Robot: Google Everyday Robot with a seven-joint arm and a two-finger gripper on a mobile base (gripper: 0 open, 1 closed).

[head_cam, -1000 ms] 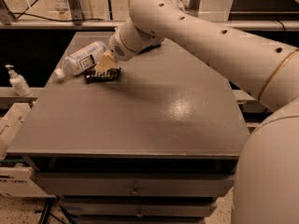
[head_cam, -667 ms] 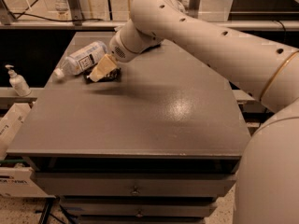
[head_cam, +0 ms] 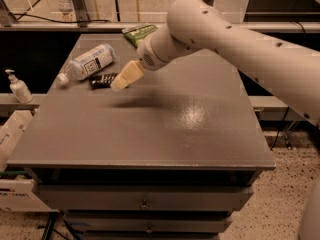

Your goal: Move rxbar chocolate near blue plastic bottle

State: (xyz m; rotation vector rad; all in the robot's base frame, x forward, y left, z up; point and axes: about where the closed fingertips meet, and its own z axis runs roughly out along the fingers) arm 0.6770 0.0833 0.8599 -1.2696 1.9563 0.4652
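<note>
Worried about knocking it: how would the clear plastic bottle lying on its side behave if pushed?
Lying on its side, the clear plastic bottle would probably roll. Its smooth round body may slip when gripped. The gripper hangs beside the black glossy bar wrapper.

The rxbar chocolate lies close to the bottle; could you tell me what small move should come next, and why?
Probably draw the gripper up and away from the table. The rxbar chocolate lies flat right beside the blue plastic bottle, itself on its side, so the placing looks done; the gripper hangs at the bar's end.
</note>
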